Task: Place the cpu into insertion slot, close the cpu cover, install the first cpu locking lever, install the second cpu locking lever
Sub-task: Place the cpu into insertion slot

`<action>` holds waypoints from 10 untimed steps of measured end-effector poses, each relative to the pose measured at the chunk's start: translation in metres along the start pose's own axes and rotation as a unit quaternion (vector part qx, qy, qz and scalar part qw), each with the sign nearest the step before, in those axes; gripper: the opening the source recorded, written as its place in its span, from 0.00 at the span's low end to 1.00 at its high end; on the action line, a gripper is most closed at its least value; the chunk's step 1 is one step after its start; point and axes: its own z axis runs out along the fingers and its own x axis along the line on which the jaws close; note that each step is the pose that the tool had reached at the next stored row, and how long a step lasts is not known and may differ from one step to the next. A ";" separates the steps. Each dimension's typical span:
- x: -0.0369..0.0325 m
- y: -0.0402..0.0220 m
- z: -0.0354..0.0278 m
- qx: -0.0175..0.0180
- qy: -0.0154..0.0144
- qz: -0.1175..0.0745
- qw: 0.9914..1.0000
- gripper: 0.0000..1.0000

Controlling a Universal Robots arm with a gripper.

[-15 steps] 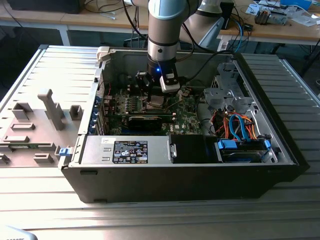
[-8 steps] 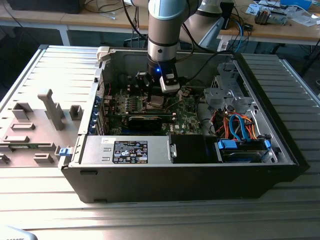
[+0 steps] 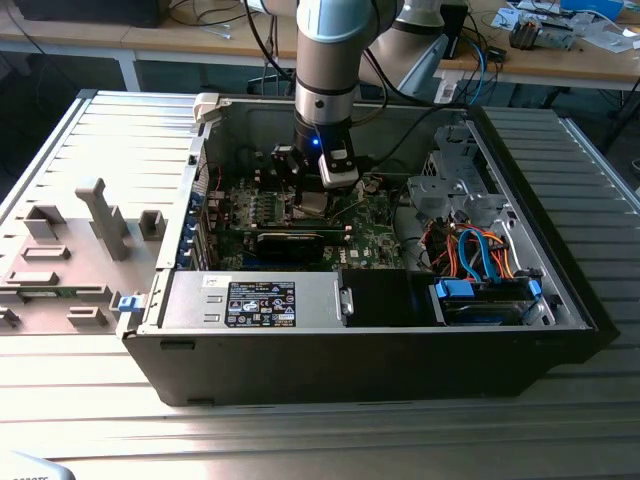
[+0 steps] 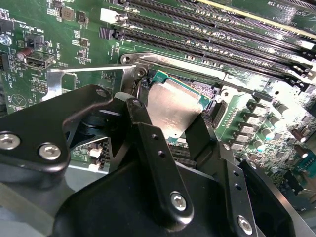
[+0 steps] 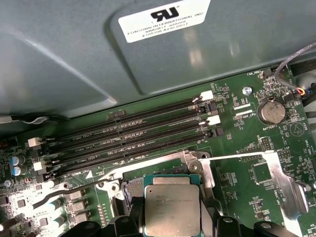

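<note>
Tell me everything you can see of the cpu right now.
The cpu is a small flat square plate with a dull silvery metal face bearing faint print. The black fingers grip two opposite sides of it. It lies over the insertion slot on the green board, near the long memory slots, with the cpu cover swung open to one side. Whether it is fully seated cannot be told.

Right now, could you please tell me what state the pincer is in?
The pincer is closed on the cpu, holding it at the insertion slot.
</note>
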 end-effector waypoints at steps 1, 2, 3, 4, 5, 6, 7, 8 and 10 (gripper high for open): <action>0.0000 0.0000 0.0001 0.000 0.000 0.000 1.000 0.54; 0.0000 0.0000 0.0002 0.000 0.000 0.001 1.000 0.54; 0.0000 0.0000 0.0003 0.000 0.000 0.001 1.000 0.54; 0.0000 0.0000 0.0005 0.000 0.000 0.001 1.000 0.54; 0.0000 0.0000 0.0006 0.000 0.000 0.001 1.000 0.54; 0.0000 0.0000 0.0007 0.000 0.000 0.002 1.000 0.54; 0.0000 0.0000 0.0010 0.000 0.000 0.002 1.000 0.54; 0.0000 0.0000 0.0011 0.000 0.000 0.002 1.000 0.54; 0.0000 0.0000 0.0013 0.000 0.000 0.003 1.000 0.54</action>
